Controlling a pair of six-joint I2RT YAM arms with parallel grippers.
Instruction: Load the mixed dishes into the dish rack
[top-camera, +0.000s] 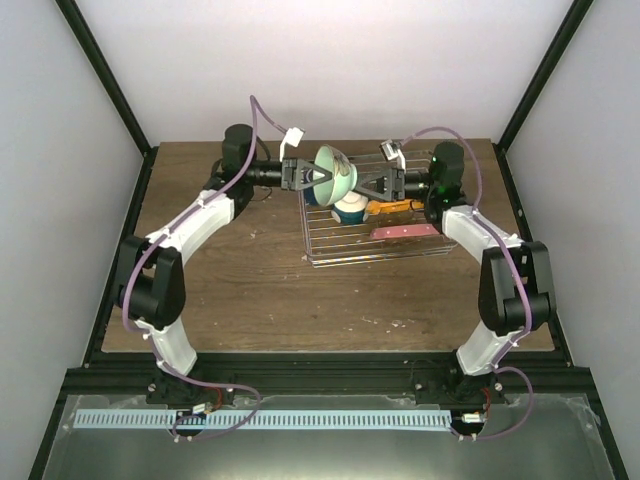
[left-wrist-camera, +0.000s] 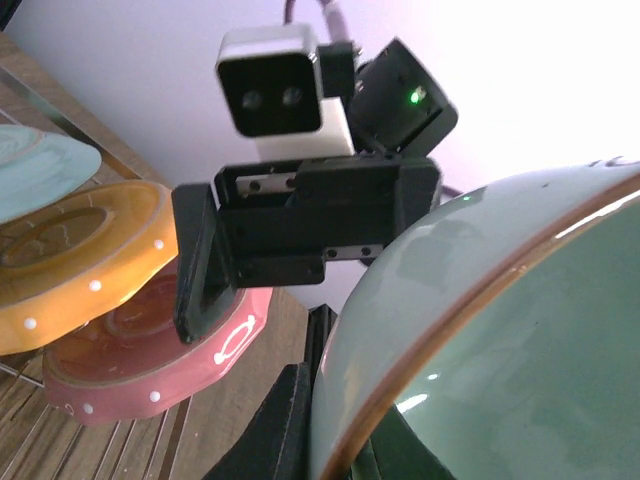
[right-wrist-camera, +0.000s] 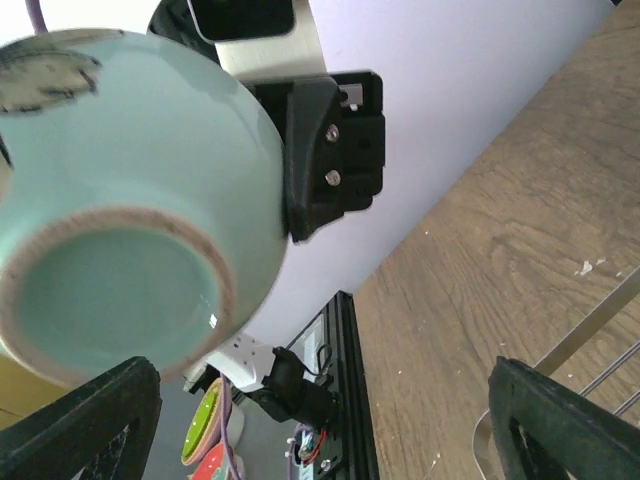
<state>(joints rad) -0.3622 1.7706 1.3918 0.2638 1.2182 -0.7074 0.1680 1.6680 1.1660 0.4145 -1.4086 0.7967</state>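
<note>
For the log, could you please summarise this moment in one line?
left end effector: holds mint-green bowl; right end effector: open; bowl: over dish rack

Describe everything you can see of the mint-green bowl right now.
The mint-green bowl looks like glazed ceramic, with a thin brown rim and a rough unglazed foot ring. It hangs tipped on its side above the dish rack, rim pinched in the left gripper, foot turned toward the open right gripper.

Raised mint-green bowl (top-camera: 335, 172) over the chrome wire dish rack (top-camera: 340, 250).
It is tipped on edge; cream-white bowl (top-camera: 349, 210), orange-bottomed plate (top-camera: 392, 208) and pink-red dotted plate (top-camera: 403, 231) sit in the rack.
</note>
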